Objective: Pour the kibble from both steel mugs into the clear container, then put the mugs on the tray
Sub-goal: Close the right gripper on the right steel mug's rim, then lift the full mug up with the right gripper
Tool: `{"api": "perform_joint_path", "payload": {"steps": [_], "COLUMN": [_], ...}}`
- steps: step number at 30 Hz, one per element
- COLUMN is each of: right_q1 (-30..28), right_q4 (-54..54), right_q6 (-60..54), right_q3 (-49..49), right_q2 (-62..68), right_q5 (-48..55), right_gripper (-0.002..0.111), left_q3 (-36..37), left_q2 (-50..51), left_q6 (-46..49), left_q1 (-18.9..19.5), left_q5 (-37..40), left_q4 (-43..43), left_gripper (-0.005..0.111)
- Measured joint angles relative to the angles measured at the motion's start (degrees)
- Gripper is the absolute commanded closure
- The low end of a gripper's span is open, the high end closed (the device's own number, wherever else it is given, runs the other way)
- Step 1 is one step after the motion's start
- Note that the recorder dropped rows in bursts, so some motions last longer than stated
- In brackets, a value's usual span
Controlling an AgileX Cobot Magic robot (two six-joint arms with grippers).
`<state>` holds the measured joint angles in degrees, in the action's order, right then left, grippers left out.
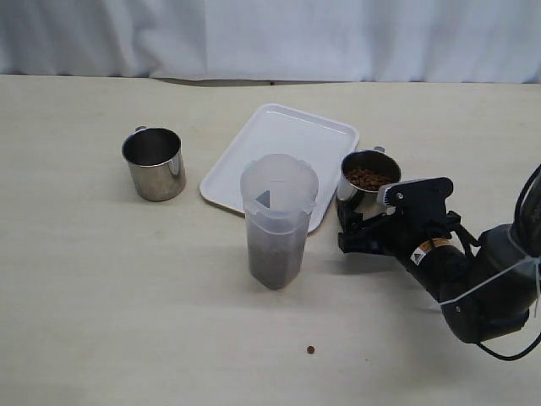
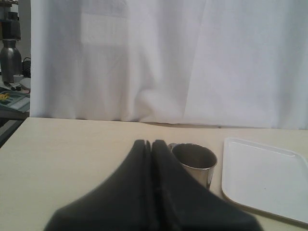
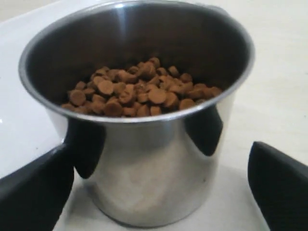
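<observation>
Soft, even, bright light fills all 3 views. In the exterior view the curtain (image 1: 270, 38) is washed near white, the tray (image 1: 279, 135) is almost blown out, and shadows on the table (image 1: 127, 296) are faint; detail is slightly soft. In the left wrist view the left fingers (image 2: 139, 192) are a dark blur against the pale table top. In the right wrist view the kibble (image 3: 139, 91) is fairly sharp. The right fingers (image 3: 33, 192) are blurred and mirrored on the mug (image 3: 144, 173), whose inner wall shows a glare streak.

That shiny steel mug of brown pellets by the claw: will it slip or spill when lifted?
Probably slippery: the shiny steel mug looks mirror-smooth. The loose brown pellets sit below its rim, so they'd probably spill only if tilted.
</observation>
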<state>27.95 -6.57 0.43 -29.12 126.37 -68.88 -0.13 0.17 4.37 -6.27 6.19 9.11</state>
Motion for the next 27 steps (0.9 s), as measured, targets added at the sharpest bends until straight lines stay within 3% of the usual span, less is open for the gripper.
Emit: {"api": "perform_joint_path", "payload": {"steps": [20, 27], "right_q1": [0.0, 0.0], "right_q4": [-1.4, -8.9], "right_q6": [0.1, 0.1], "right_q3": [-4.3, -7.0], "right_q2": [0.1, 0.1], "right_q5": [-0.3, 2.9], "right_gripper": [0.035, 0.035], "left_q3": [0.0, 0.0], "left_q2": [0.0, 0.0], "left_q6": [0.0, 0.0], "left_q1": [0.0, 0.0], "left_q5": [0.0, 0.0], "left_q4": [0.0, 0.0], "left_gripper": [0.107, 0.107]}}
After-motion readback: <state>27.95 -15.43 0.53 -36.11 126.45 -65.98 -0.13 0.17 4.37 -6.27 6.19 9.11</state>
